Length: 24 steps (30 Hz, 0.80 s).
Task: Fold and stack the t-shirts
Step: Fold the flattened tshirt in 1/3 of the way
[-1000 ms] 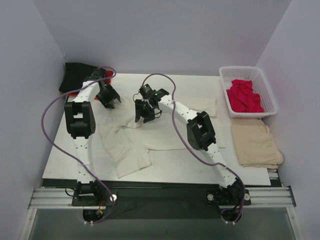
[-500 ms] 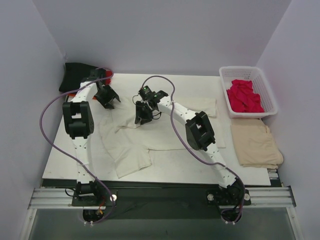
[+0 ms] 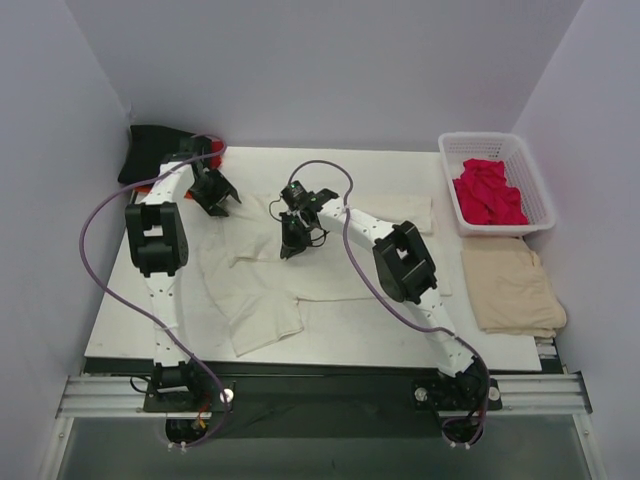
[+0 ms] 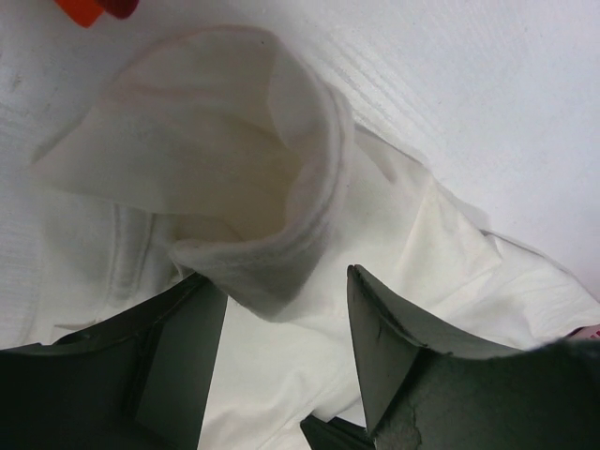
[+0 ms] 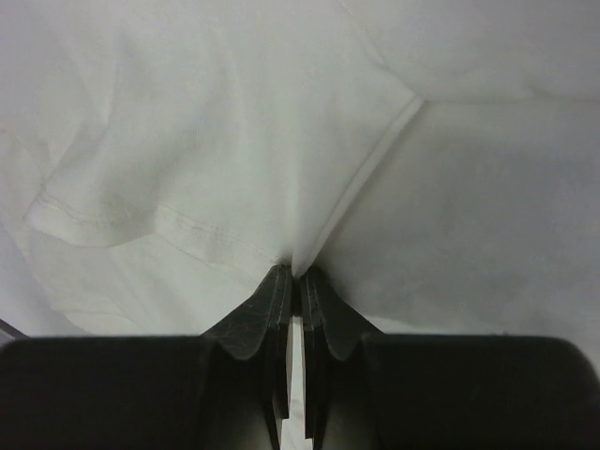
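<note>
Since a second ago my right gripper [image 3: 293, 240] has slid slightly nearer over the one cream-white t-shirt [image 3: 262, 290], which lies soft and wrinkled, spread mid-scene. Its jaws pinch a stitched fold. My left gripper [image 4: 278, 277] gapes, a rolled sleeve hem dipping between its jaws. One black shirt [image 3: 150, 152] sits back-left (one orange-red shirt [image 3: 217, 149] is mostly hidden by my arm), and one crimson heap [image 3: 488, 192] fills the single lattice basket [image 3: 480, 146].

The top view is bright and even. Soft light falls from above and leaves only pale shadows on the surface [image 3: 400, 340]. The walls [image 3: 300, 70] look a little purple. In the left wrist view the white shirt [image 4: 187, 159] is very bright, and the top right is washed out. The left hand [image 4: 278, 281] is dark and blurry. The right wrist view is dimmer and greyer, and the right hand [image 5: 292, 277] looks black with soft edges.
</note>
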Each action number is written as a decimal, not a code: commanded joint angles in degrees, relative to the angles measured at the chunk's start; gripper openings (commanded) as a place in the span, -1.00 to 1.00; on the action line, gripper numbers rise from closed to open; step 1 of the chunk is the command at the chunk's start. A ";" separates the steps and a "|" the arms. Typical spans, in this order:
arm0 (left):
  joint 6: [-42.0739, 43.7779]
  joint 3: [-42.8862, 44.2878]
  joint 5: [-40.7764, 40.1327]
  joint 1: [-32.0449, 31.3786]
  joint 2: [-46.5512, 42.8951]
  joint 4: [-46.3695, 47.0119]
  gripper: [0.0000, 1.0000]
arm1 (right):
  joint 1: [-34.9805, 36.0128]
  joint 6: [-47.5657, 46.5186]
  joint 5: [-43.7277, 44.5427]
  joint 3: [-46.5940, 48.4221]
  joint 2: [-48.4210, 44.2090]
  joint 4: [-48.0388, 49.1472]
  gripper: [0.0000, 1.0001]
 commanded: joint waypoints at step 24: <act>7.98 -5.89 -10.18 1.18 -10.42 -0.03 0.30 | 1.60 -6.98 15.05 -4.94 -13.04 -11.12 -0.13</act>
